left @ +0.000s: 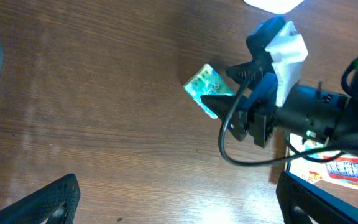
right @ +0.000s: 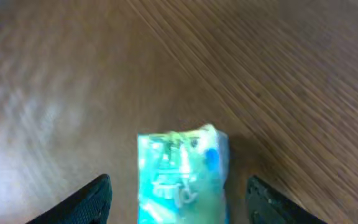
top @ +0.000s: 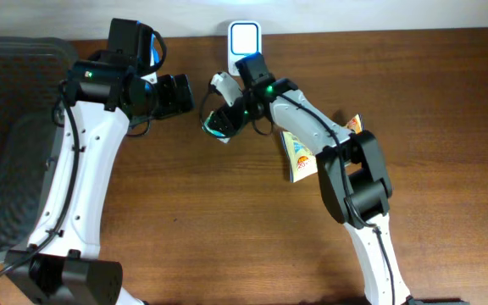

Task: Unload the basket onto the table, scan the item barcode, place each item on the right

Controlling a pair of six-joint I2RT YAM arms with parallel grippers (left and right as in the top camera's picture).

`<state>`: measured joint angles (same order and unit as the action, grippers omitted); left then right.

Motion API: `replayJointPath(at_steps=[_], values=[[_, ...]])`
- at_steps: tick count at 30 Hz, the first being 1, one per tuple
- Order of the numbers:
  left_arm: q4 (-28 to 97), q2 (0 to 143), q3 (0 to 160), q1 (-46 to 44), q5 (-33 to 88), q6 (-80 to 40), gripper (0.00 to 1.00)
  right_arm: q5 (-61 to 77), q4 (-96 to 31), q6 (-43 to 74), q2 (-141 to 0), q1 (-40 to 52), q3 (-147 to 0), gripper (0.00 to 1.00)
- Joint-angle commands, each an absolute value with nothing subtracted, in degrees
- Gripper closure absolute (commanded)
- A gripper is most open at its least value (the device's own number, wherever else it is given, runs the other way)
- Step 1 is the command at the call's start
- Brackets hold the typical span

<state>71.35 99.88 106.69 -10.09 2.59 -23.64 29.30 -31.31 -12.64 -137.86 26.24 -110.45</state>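
1. The wooden worktop (top: 447, 85) carries everything. A dark mesh basket (top: 7, 144) sits along its left side.
2. The scanner (top: 244, 38), white with a lit panel, stands at the far edge, about centre.
3. A yellow-and-orange packet (top: 299, 154) lies right of centre, partly under the right arm.
4. The green packet (left: 202, 87), which I take to be the item to scan, sits just near of the scanner and a little to its left. It is between the fingers of the right claw (right: 179, 190). The jaws are parted, with a gap on each side of the packet, so the claw grips nothing. I cannot tell whether the packet lies flat or leans.
5. The left claw (left: 176, 183) is spread wide and empty, to the left of the green packet.
6. What could go wrong:
   - The packet looks soft, so if the right claw closes off-centre it could crumple or slide out.
   - A crease across the code would probably spoil the read.
   - No barcode shows on the visible face, so the packet may reach the scanner wrong side up.
   - The two claws are near each other, and lifting towards the scanner risks a knock against the left claw or the scanner itself.
7. Writing:
   - The green packet's print is too blurred to read.
   - The yellow packet has red and blue lettering, also unreadable.
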Motion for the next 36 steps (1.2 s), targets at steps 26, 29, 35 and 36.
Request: replayJointPath(at_steps=[26,29,35,36], values=[[71.26,99.42,106.59,-9.96,2.59,-23.99,0.01,52.58,-12.21,36.75,-139.11,7.40,-123.63,0.96],[71.26,99.42,106.59,-9.96,2.59,-23.99,0.01,28.36,-5.56,24.64,-139.11,10.37,-123.72,0.96],[71.26,99.42,106.59,-9.96,2.59,-23.99,0.01,-15.62,-4.01,-40.75,-140.00,26.68,-123.68,0.96],[71.26,99.39,106.59,-9.96,2.59,-23.99,0.01,-16.47,-3.97,-43.38,-140.57,27.20,-123.66,0.96]])
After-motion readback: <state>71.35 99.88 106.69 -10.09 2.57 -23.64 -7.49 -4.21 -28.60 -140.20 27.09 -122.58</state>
